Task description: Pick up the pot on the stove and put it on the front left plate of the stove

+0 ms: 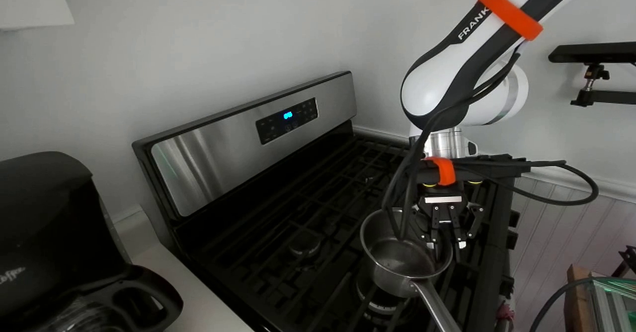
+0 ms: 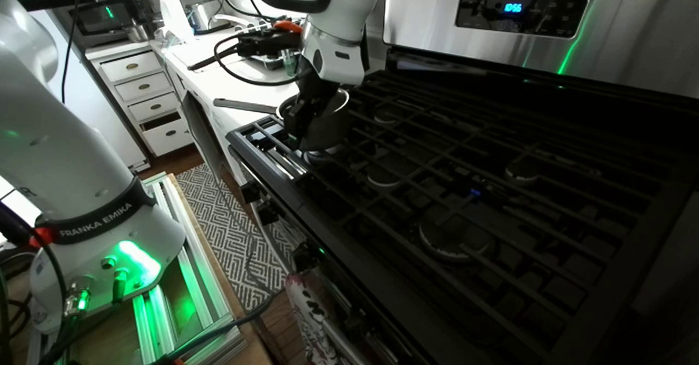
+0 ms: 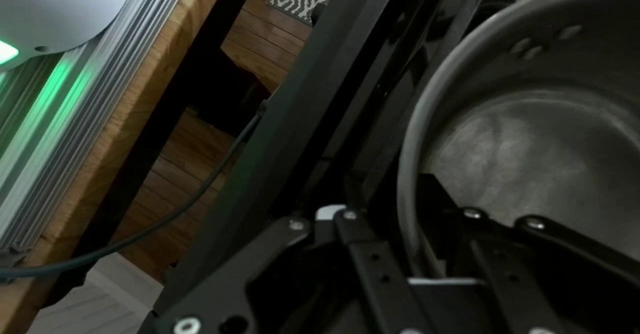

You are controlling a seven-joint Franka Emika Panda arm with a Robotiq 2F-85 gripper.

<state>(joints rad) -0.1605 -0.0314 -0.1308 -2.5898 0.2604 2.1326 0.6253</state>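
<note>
The pot, a shiny steel saucepan, stands upright at the front left of the stove; it also shows in an exterior view and the wrist view. Its handle points away from my gripper, towards the counter. The front left plate shows its pale ring just below the pot; the pot hides most of it. My gripper points down at the pot's front rim. In the wrist view my gripper straddles the rim, one finger inside, one outside, apart with a gap on the outer side.
A black coffee maker stands on the white counter beside the stove. Other burners lie under the grates. The robot base stands in front of the stove. A patterned cloth hangs on the stove front.
</note>
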